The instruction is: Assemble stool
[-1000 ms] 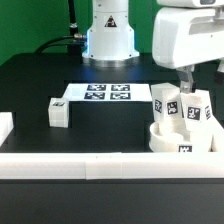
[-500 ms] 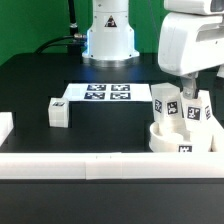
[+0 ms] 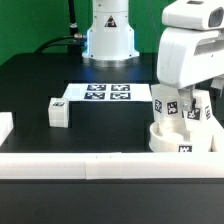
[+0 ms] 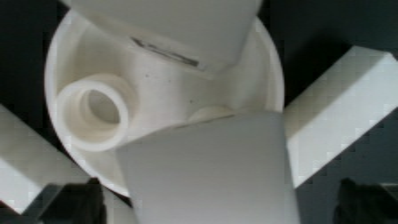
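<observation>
Two leg blocks stand upright on the round seat [image 3: 165, 138]: the first leg [image 3: 165, 105] on the exterior view's left side of the seat and the second leg [image 3: 199, 108] on its right side. Each shows two black-and-white tags toward the camera. One third leg [image 3: 58, 112] sits alone on the black table [image 3: 30, 90], just off the near corner of the marker board [image 3: 75, 93] and well apart from the seat (three legs in all, two mounted, one loose).

The seat shows one tag on its wall. It rests at the exterior view's right, just behind the single long white rail [image 3: 90, 165] that runs across the front. One short white piece [image 3: 4, 126] shows at the exterior view's left edge. The one marker board lies flat mid-table, with four tags countable on it in two rows, in front of the robot's base [image 3: 110, 35].

One gripper [image 3: 188, 92] hangs straight over the seat, its bulky white body above the two mounted legs and its fingertips down at the level of their tops. Its jaws are spread wide and clamp nothing that shows.

The wrist view looks down onto the seat. The two mounted legs rise toward the lens, and one empty round socket [image 4: 89, 110] sits in the seat's face between them. Two slanted white bars [image 4: 347, 110] flank the seat there; whether they are rails or something else I cannot tell.
</observation>
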You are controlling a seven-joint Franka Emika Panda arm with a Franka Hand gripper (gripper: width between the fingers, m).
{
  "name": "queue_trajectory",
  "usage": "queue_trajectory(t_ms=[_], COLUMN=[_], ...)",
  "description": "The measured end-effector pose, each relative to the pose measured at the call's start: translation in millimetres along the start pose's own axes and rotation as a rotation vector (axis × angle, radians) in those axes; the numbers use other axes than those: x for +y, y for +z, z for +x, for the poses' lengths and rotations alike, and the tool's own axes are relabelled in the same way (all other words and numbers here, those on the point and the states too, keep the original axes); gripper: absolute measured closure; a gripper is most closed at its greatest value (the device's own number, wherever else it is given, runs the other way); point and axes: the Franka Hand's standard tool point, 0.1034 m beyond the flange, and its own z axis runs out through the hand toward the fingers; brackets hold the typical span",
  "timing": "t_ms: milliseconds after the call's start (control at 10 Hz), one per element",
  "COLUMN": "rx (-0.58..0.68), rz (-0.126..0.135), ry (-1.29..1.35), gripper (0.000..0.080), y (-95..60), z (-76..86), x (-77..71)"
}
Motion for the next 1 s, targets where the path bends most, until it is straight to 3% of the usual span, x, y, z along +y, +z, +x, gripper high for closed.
queue_trajectory(t_ms=[200, 300, 400, 800, 1000], rx=[0.000, 0.000, 0.000, 0.000, -0.004], rz=[0.000, 0.000, 0.000, 0.001, 0.010], ry=[0.004, 0.004, 0.004, 0.086, 0.405], gripper=[0.0150, 0.0267, 0.0457, 0.0462, 0.0462], y=[0.0, -0.4, 0.0, 0.0, 0.2], z=[-0.4, -0.2, -0.4, -0.6, 0.4], x=[0.5, 0.6, 0.7, 1.0, -0.2])
